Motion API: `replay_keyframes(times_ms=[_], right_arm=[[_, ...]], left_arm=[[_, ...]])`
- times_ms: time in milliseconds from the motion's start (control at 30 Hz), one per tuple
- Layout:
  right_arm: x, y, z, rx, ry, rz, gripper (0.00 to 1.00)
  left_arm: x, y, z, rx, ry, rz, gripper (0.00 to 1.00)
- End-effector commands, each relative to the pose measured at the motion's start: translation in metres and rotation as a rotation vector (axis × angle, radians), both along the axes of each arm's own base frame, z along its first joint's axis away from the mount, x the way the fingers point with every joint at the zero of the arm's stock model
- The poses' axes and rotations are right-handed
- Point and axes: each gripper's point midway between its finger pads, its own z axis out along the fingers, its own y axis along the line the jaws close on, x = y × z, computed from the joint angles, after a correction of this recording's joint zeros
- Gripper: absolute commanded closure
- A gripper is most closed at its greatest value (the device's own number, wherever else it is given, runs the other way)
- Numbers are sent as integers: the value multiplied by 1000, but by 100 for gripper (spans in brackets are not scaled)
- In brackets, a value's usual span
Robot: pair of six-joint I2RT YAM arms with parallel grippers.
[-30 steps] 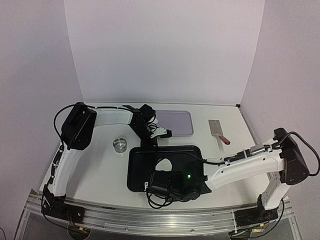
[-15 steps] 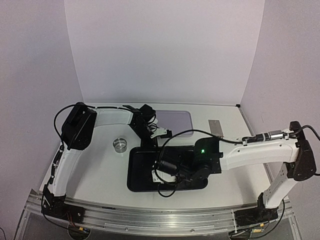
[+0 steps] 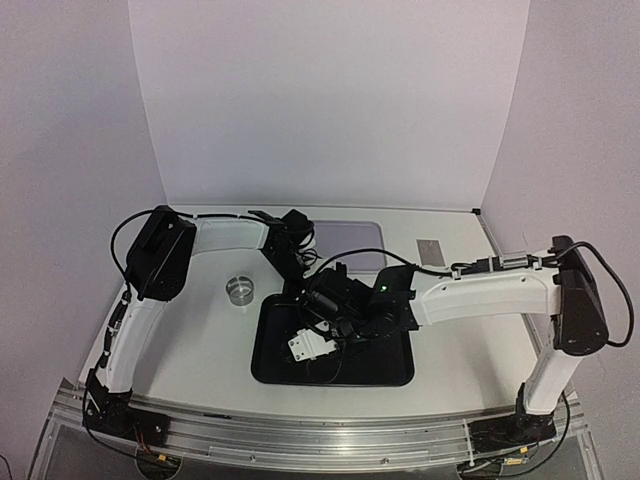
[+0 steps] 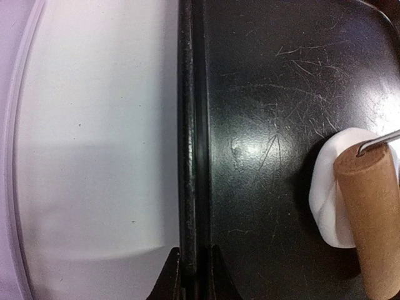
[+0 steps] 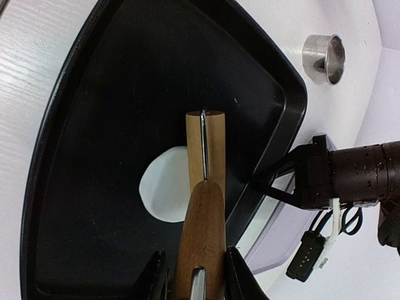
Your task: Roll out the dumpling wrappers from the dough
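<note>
Pale lilac walls, white worktop (image 3: 200, 345).

Top view: the black tray (image 3: 385, 372) lies at centre. A ring cutter (image 3: 240, 289) stands at its 10 o'clock, a lilac board (image 3: 368, 238) at 12 and a scraper (image 3: 432, 250) at 2. The left arm (image 3: 225, 235) reaches the tray's far-left rim. The right arm (image 3: 480, 295) crosses in from 3 o'clock, and its wrist hides the dough.

Left wrist view: the left fingers (image 4: 170, 281) are pinched shut on the tray's rim at 6 o'clock. The dumpling wrapper (image 4: 325, 200), a flat white round, lies on the tray floor at 4 o'clock. The roller (image 4: 372, 219) rests on its outer half.

Right wrist view: the right fingers (image 5: 237, 278) are clamped on the roller's wooden handle. The barrel lies over the wrapper's (image 5: 159, 187) right side, and the left side is bare. The tray wall is near at 3 o'clock.

Risks, as judged:
- With the barrel off-centre, the disc may come out thin on one side, or lopsided.
- Dough could stick to the bare wood and lift or tear.
- The rim pinch is narrow, so a hard stroke might shift the tray.
- The two wrists are close at the far rim, and a long stroke could knock them together or hit the wall.
</note>
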Motion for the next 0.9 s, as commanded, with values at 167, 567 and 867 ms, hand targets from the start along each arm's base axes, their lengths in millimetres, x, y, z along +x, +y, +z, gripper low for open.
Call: replay_keyframes(times_ms=[167,567,867], right_arm=[[-31,-67,-53,-144,90,59,100],[-31,-85,-70,-221,165,41,100],[-27,-100,-66,-228,161,-23,100]], left_arm=[[-1,10,-28,95,-77,-102,100],[-1,11,-27,97,-82,-109,100],[-3,12,-27,96,-84,-119,100]])
